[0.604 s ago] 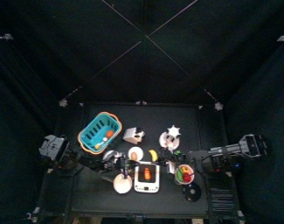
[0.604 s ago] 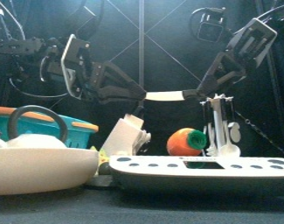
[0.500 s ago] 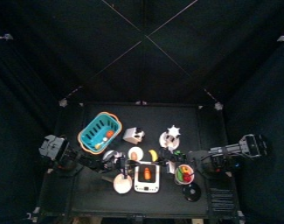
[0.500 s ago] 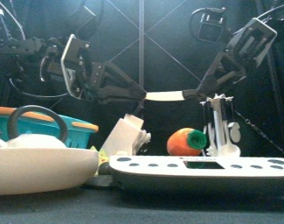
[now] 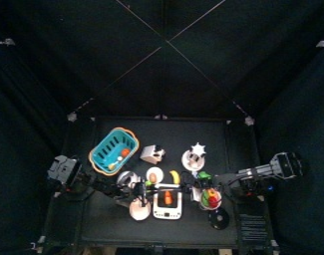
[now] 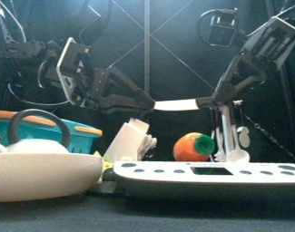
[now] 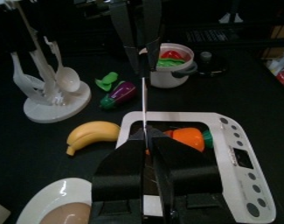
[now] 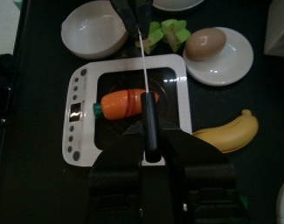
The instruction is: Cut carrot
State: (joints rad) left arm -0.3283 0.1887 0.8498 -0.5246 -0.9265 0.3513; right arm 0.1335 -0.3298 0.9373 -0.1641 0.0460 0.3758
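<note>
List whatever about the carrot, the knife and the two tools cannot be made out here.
1. Right wrist view: the knife in the right tool covers the carrot near its tip, so any cut there is hidden.
2. Left wrist view: the blade shows edge-on in the left tool; contact with the carrot is unclear.
3. Front view: the toy cooktop's rim hides the carrot's underside.
4. Top view: carrot and knife are too small.

Both arms slope inward and down from either side. The left gripper (image 6: pixel 147 97) and right gripper (image 6: pixel 208 102) face each other mid-table, jaws partly open.
</note>
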